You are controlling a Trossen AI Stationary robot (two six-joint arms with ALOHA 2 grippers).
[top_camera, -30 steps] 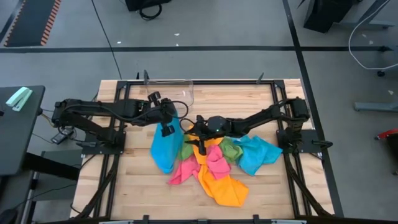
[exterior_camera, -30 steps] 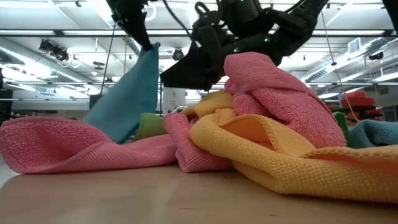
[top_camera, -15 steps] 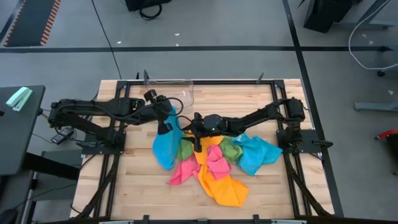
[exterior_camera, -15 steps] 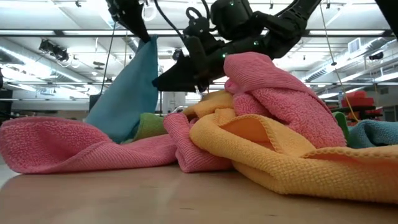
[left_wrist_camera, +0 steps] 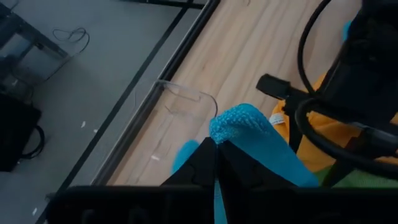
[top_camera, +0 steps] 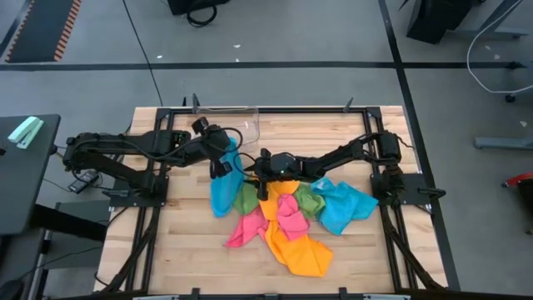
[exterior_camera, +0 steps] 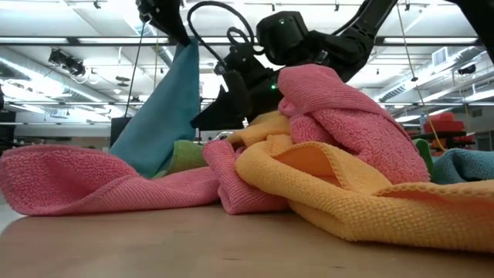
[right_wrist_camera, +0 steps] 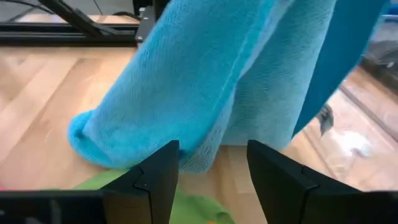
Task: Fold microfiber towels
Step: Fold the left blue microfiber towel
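Both arms are dark, near black, built of slim tubular links with bulkier rounded joint housings. A black cable loops in an arc over the right arm's wrist housing, which carries a small green light in the low view. The left tool ends in two narrow black fingers. The right tool has broader, flat, angular black fingers with bevelled edges. Each arm's base is a squat black block mounted on black framing at the bench's side.
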